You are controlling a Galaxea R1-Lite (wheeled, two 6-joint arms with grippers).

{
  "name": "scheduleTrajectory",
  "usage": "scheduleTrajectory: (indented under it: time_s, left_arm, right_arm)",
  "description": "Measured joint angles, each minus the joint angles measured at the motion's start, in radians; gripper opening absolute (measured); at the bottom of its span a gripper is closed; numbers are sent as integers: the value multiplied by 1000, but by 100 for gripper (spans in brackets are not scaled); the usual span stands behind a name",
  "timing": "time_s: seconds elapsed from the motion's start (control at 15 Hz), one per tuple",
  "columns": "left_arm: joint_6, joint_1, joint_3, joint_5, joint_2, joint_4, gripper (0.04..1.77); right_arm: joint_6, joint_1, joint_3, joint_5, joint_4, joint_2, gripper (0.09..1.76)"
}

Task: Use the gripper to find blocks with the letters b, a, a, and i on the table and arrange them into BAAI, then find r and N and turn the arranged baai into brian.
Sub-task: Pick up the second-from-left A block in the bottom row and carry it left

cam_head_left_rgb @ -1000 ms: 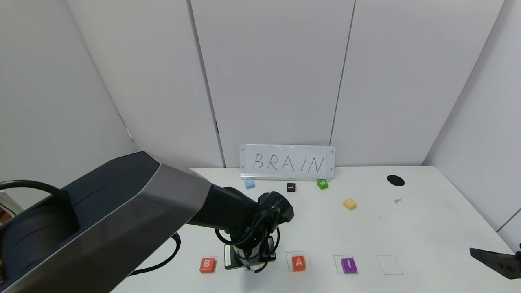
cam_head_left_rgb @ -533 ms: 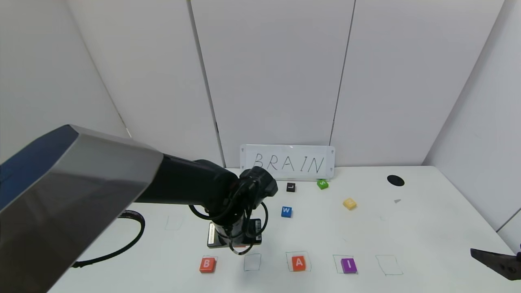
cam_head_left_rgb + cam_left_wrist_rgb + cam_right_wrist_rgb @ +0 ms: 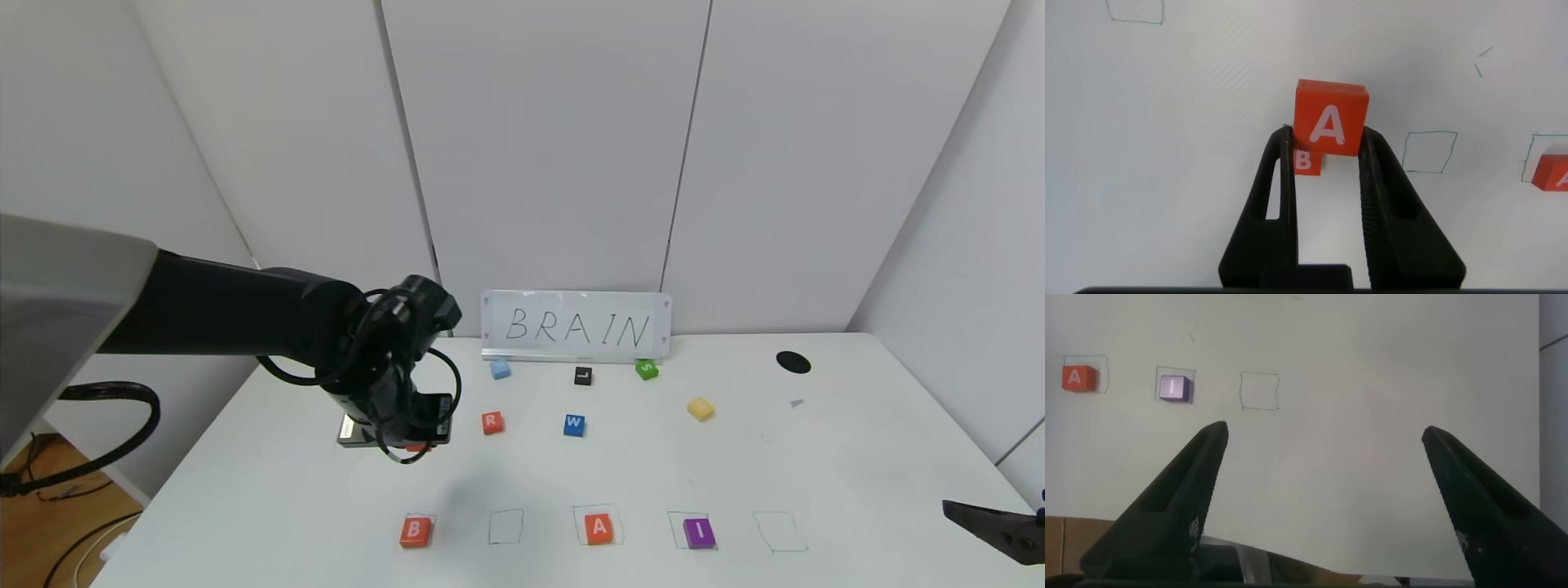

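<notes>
Above the bench (image 3: 857, 457) at about nine o'clock, the left gripper (image 3: 1327, 159) has its fingers (image 3: 1283, 175) clamped on an orange A block (image 3: 1329, 118), apparently clearing the second square (image 3: 506, 527) for the R block (image 3: 491, 422); the right gripper (image 3: 1323, 437) idles, fingers wide.

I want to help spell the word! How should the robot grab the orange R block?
Probably from straight above, pinching two opposite side faces: the R block lies flat on the table with open space around it.
</notes>
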Motion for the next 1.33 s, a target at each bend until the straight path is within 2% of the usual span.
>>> scheduleTrajectory:
  time_s: [0.27,0.47,0.93,1.0,1.13,1.33]
  left_arm:
    - [114,158,12,-50,-22,-3,50]
    - [163,231,34,-72,-22,-13,50]
    - [166,237,40,-74,-22,-14,50]
    - [196,247,48,-76,-19,-46,50]
    - [279,320,102,-78,11,-141,50]
    - [301,362,139,-80,49,-167,50]
  right_arm:
    - [0,7,4,0,0,-2,171]
    - [0,9,4,0,0,-2,171]
    - [0,8,4,0,0,-2,171]
    - [-14,9,6,1,-1,-3,171]
    - [-18,9,10,2,0,-6,171]
    - [-18,9,10,2,0,-7,171]
